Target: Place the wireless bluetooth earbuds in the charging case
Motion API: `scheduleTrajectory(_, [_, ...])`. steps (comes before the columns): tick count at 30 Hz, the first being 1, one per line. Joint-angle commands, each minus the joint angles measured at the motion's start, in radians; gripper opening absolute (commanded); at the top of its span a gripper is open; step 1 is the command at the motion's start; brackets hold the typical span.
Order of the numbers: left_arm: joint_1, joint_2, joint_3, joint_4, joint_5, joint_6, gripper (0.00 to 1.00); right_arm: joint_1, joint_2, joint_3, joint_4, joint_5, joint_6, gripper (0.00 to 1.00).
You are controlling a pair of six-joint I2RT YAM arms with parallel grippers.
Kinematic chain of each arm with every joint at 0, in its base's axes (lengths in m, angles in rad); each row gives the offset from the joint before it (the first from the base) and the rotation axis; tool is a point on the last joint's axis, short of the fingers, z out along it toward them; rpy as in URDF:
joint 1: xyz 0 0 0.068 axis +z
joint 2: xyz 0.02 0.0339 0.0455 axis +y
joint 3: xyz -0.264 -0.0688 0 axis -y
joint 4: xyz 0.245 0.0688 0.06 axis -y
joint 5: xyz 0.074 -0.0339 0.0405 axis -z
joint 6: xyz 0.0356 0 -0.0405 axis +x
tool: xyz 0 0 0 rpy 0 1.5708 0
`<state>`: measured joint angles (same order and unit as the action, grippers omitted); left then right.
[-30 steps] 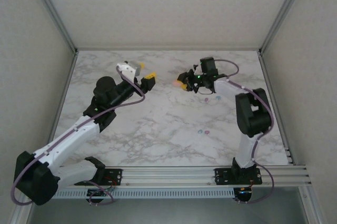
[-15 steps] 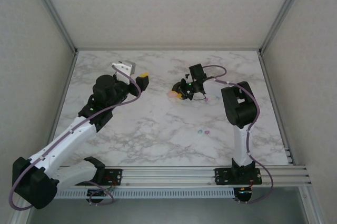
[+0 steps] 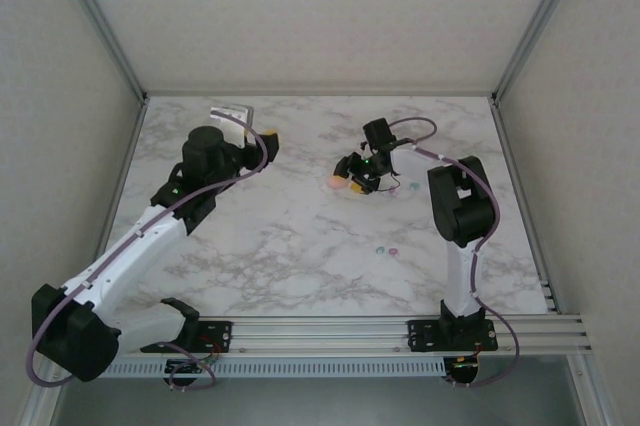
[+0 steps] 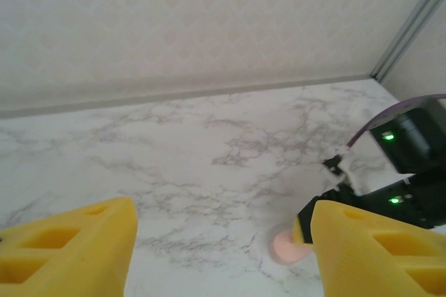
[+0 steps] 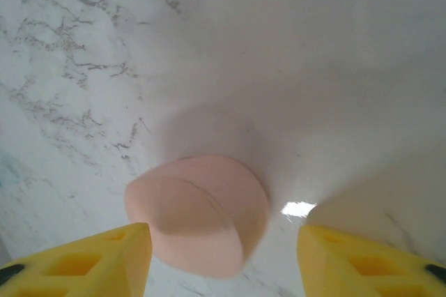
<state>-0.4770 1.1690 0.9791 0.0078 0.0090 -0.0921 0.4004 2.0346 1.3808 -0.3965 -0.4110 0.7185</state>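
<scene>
Right end effector [image 5: 223, 259] is open with the pink case [image 5: 198, 213] between its fingers, I'm guessing to steady it. My left end effector [image 4: 221, 252] is open, empty, well away from it.

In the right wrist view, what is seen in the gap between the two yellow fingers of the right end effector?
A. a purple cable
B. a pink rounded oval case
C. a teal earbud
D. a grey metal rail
B: the pink rounded oval case lies on the white marble table, in the gap between the open yellow fingers of the right end effector.
</scene>
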Motion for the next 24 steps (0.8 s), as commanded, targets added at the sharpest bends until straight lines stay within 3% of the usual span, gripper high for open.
scheduleTrajectory(1, [0.032, 0.043, 0.076, -0.109, -0.055, -0.060, 0.66, -0.007, -0.096, 0.039, -0.115, 0.095, -0.079, 0.61])
scheduleTrajectory(10, [0.188, 0.363, 0.312, -0.562, -0.195, -0.278, 0.69, -0.006, -0.245, 0.011, -0.165, 0.146, -0.132, 0.63])
scheduleTrajectory(20, [0.353, 0.657, 0.496, -0.766, -0.313, -0.539, 0.65, -0.006, -0.327, -0.014, -0.185, 0.123, -0.142, 0.64])
scheduleTrajectory(24, [0.391, 0.770, 0.592, -0.824, -0.296, -0.567, 0.63, -0.005, -0.357, -0.027, -0.182, 0.124, -0.137, 0.64])
